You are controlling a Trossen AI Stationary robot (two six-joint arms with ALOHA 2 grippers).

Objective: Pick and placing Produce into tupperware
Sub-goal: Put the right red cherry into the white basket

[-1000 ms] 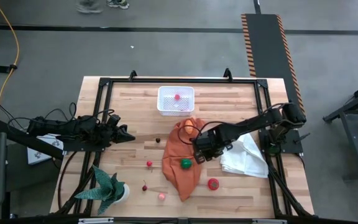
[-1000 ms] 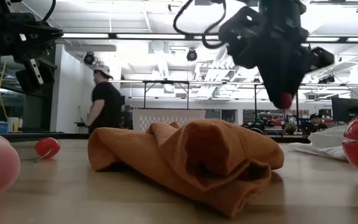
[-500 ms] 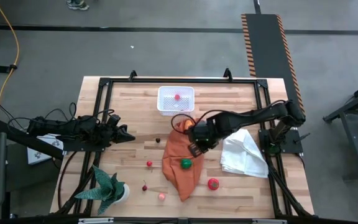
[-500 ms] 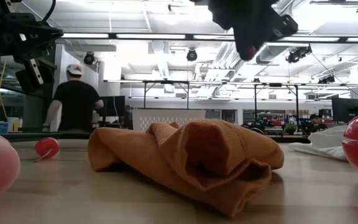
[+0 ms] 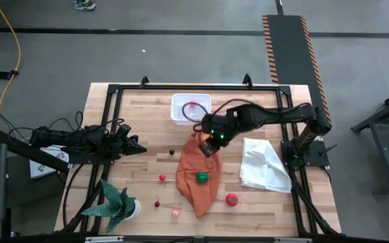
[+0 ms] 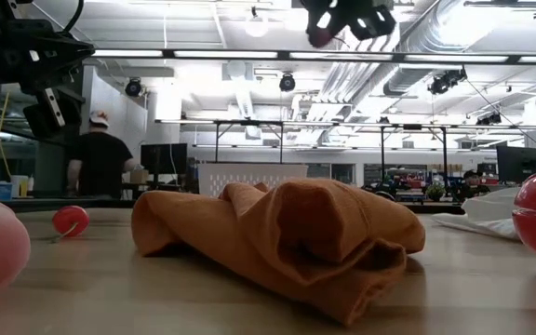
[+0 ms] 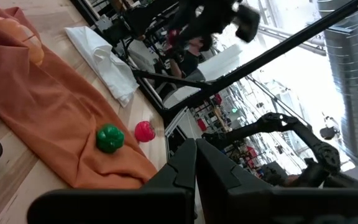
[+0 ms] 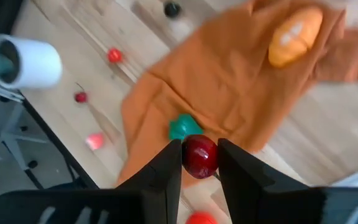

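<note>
Right pincer (image 5: 210,140) raised mid-table, fingers clamped; left pincer (image 5: 139,148) closed, idle at left.

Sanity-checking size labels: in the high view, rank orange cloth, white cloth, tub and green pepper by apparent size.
1. Orange cloth
2. White cloth, somewhat smaller
3. Tub, smaller again, though the right gripper is beside it
4. Green pepper, far smallest

Bright overhead striplights; right wrist view motion-blurred.
</note>
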